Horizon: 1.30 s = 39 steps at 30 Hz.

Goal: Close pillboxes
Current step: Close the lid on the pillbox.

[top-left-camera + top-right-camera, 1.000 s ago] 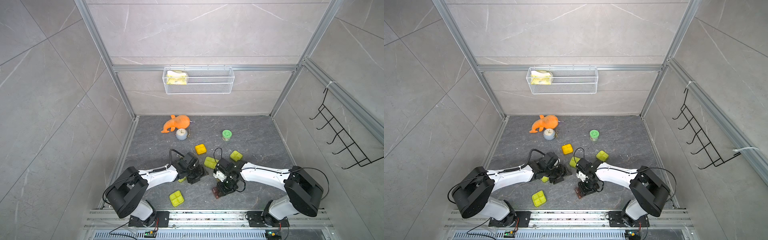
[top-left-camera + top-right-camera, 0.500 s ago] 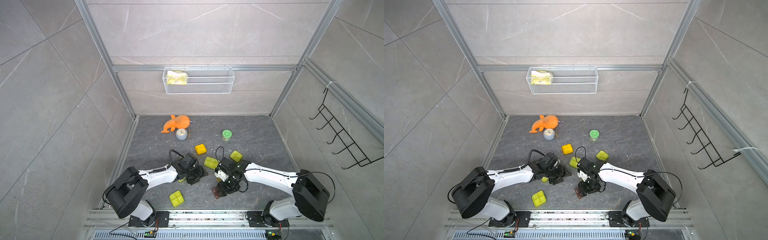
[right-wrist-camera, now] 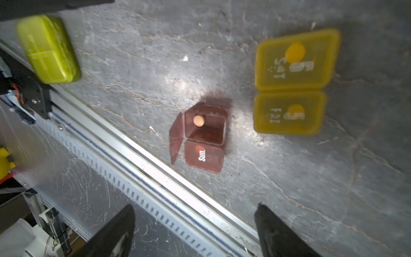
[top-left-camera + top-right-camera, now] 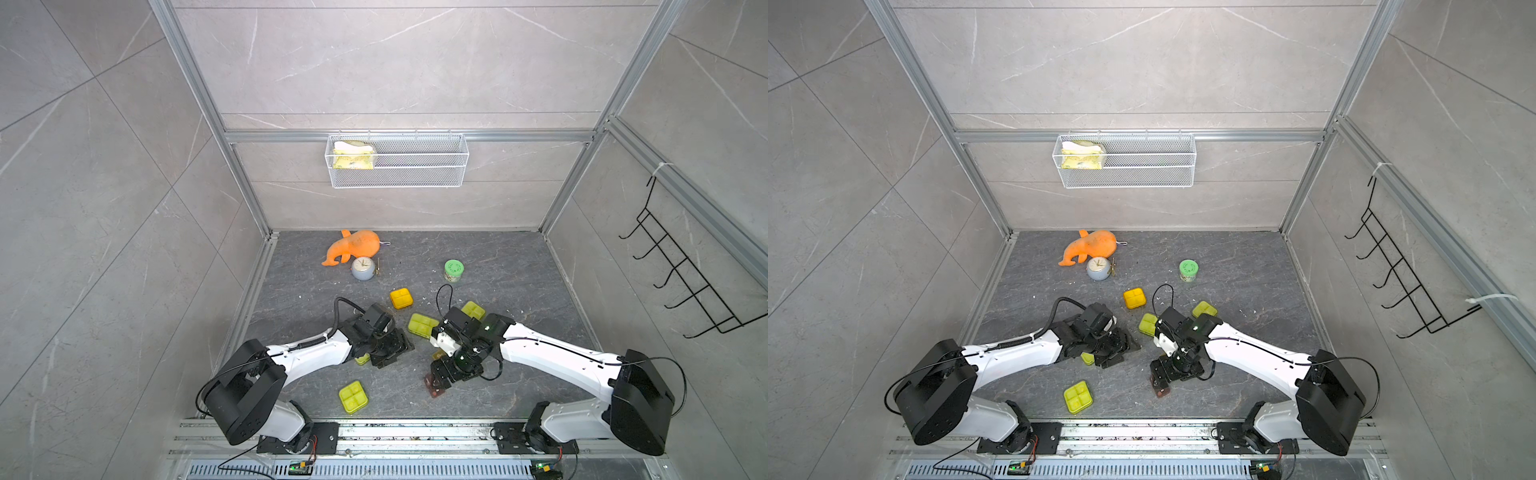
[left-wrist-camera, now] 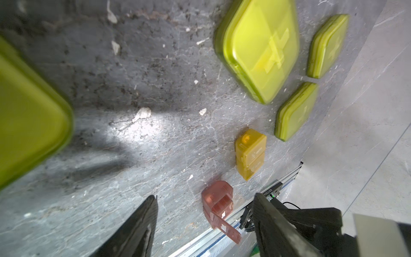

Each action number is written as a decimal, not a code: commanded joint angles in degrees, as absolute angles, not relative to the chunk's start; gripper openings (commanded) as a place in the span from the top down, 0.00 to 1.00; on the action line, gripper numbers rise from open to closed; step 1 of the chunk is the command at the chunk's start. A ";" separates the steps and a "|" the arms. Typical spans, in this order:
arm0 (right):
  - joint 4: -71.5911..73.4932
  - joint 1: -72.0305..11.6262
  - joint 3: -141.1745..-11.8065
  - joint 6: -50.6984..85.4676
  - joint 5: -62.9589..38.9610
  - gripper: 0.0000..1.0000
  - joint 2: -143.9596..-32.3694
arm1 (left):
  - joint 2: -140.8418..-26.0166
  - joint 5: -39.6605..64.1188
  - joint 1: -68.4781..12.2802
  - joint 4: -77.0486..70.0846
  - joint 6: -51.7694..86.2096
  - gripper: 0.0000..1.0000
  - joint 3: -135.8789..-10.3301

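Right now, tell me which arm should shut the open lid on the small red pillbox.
Right. The right gripper hangs open just above the red pillbox, which sits centred in its wrist view with one lid up. The left gripper is farther off, over a yellow-green pillbox.

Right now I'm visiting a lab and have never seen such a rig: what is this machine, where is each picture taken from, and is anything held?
Two white robot arms with pincer grippers work over a grey stone floor. Two pictures look down from overhead; two come from cameras on the wrists. The left gripper and right gripper both stand open, holding nothing. By the right one sits a reddish pillbox, one lid up, a pill inside; beside it a closed amber pillbox. Yellow-green pillboxes lie around, plus an orange plush toy, a clock and a green-lidded jar.
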State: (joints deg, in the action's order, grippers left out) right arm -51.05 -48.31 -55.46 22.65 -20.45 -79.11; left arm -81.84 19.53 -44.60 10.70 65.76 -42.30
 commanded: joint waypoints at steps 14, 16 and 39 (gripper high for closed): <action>-59.03 -48.33 -73.73 12.93 -20.19 0.00 -89.23 | -56.42 7.87 -45.88 32.43 76.02 0.30 -44.02; -58.91 -48.35 -74.13 11.64 -20.13 0.00 -90.39 | -53.22 6.18 -46.87 33.05 78.05 0.30 -42.56; -63.10 -48.43 -80.66 22.13 -11.83 0.00 -89.00 | -63.36 22.13 -36.43 28.12 61.64 0.27 -47.94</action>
